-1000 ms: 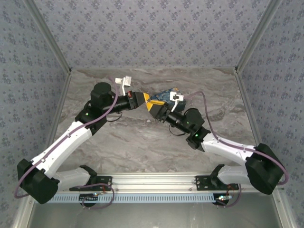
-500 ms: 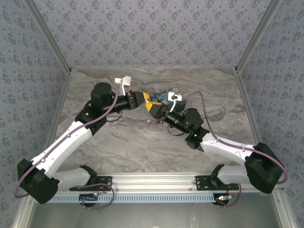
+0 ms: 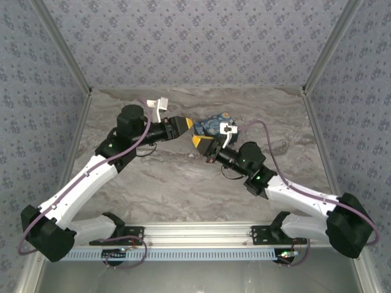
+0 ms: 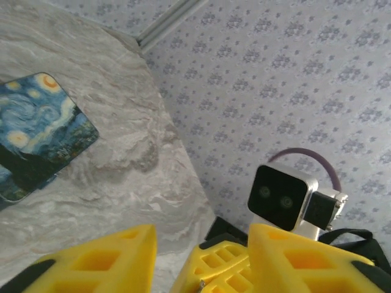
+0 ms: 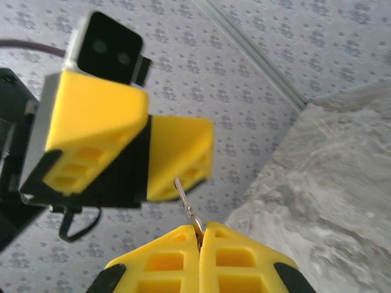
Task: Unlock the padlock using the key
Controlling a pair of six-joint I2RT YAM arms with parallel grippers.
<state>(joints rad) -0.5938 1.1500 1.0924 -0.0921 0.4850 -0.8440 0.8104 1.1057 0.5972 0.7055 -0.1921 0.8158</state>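
Thin silvery key (image 5: 185, 200) w/ small ring at its base, pinched btwn shut yellow fingertips of right gripper (image 5: 200, 228), shaft sticking out tilted toward 11 o'clock.

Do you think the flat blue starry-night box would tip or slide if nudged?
The blue starry-night box lies low and broad, so it likely slides rather than tips. On the smooth marbled tabletop, an off-centre push may spin it.

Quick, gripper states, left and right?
Left gripper: open, holding nothing.
Right gripper: closed on a thin metal piece, likely the key.
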